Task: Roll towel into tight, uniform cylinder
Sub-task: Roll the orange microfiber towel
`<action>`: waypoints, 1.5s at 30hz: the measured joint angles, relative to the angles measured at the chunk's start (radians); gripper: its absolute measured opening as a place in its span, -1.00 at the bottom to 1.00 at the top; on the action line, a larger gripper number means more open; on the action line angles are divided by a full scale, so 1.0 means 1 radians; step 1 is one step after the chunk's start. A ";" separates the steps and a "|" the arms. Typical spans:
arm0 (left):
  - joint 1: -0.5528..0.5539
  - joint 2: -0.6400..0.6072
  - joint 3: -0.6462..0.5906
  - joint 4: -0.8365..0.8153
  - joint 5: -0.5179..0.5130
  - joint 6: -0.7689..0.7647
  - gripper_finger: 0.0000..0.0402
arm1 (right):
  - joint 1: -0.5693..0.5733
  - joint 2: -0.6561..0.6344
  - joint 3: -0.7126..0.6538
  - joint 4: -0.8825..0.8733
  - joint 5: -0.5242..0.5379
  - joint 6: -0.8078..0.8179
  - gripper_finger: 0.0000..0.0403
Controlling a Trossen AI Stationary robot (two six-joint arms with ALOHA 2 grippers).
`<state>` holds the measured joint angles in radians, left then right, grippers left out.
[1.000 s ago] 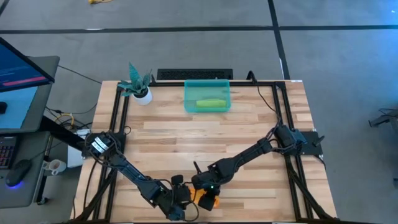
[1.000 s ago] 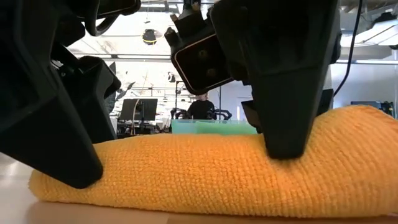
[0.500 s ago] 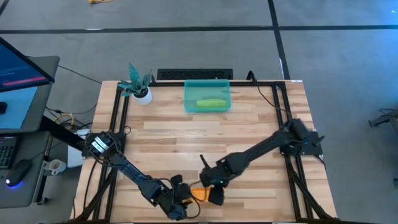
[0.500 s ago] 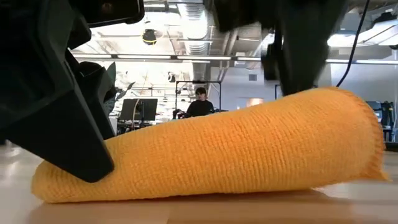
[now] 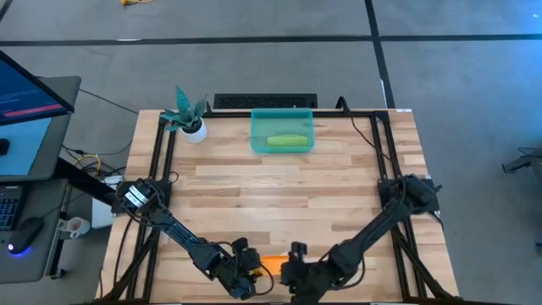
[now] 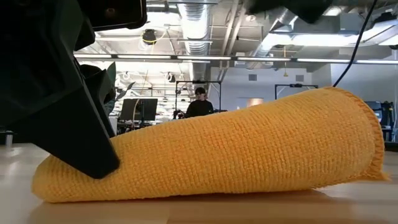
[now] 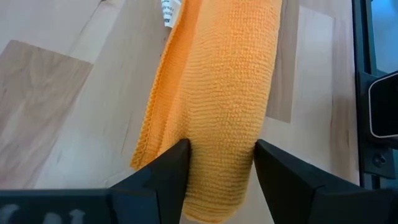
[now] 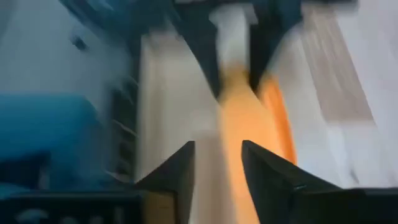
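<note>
The rolled orange terry towel [image 6: 217, 155] lay on the light wooden slatted table [image 5: 288, 186] at its near edge, between the two grippers, thinner at one end and thicker at the other, where a loose hemmed edge showed. A white label [image 7: 168, 12] stuck out at its far end in the left wrist view.

The left gripper [image 7: 217, 162] had its two dark fingers [image 7: 168, 168] on either side of the roll's thin end, not yet clamped on it.

The right gripper [image 8: 217, 158] hung just beside the thick end with its fingers [image 8: 183, 165] apart and nothing between them; the roll lay ahead of it, untouched.

Farther back on the table stood a translucent teal plastic bin [image 5: 282, 131] with a yellow-green object [image 5: 288, 140] inside, and a small potted plant in a white pot [image 5: 188, 114] near the far left corner. A person [image 6: 200, 106] stood in the room beyond the table.
</note>
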<state>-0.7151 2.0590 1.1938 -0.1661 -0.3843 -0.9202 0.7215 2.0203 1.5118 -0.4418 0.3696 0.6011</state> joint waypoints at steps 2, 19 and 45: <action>0.000 0.000 0.000 0.001 0.000 -0.002 -0.12 | -0.003 0.019 0.008 0.036 0.003 0.005 -0.20; 0.004 0.000 0.000 0.001 0.004 -0.005 -0.12 | -0.033 0.112 0.002 -0.074 -0.013 0.191 -0.97; -0.047 -0.130 -0.003 0.029 -0.217 0.158 -0.12 | -0.057 0.194 0.012 -0.139 -0.061 0.259 -0.96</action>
<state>-0.7626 1.9290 1.1910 -0.1368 -0.6008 -0.7617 0.6641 2.2147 1.5238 -0.5804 0.3086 0.8602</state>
